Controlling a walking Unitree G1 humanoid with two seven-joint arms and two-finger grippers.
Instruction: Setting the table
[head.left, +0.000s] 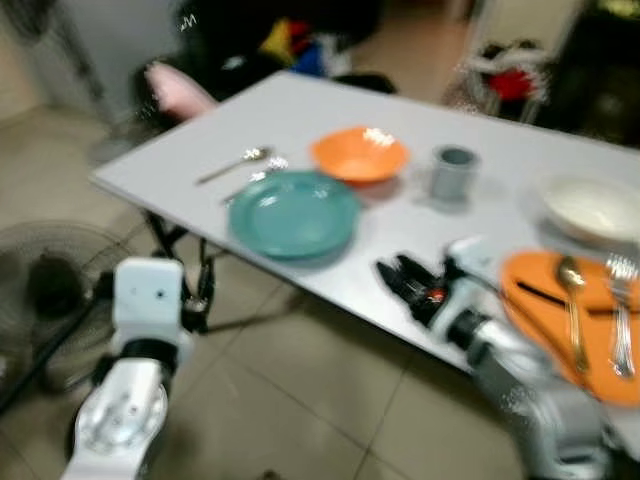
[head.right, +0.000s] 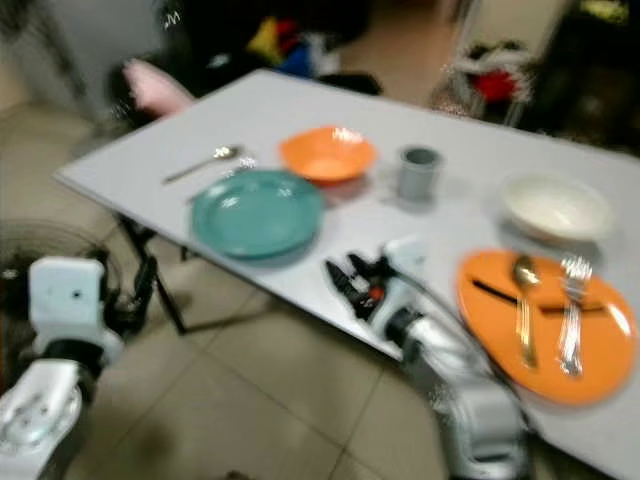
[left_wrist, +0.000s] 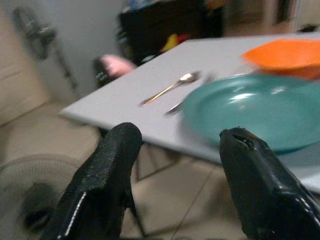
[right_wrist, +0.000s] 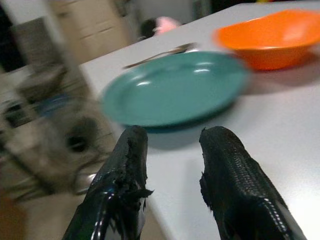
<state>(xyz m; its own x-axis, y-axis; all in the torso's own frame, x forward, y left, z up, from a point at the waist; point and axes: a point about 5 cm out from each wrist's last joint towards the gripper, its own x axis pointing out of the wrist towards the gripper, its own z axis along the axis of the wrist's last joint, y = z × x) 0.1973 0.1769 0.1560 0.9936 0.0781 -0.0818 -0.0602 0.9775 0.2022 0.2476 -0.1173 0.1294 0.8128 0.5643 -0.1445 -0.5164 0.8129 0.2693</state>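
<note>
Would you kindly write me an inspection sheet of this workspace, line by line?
Surface: grey rectangular table, bare along its far side.
Job's things: round teal plate with a spoon and fork beside it; orange bowl; grey cup; white bowl; orange plate carrying a spoon, a fork and a dark utensil.
Clutter: nothing seen on the table.
Grippers: right gripper open, empty, over the table's near edge by the teal plate; left gripper open, empty, short of the table.
Cables: black cable along the right arm.
Surroundings: tiled floor, floor fan, pink object and blurred colourful items beyond the table.
</note>
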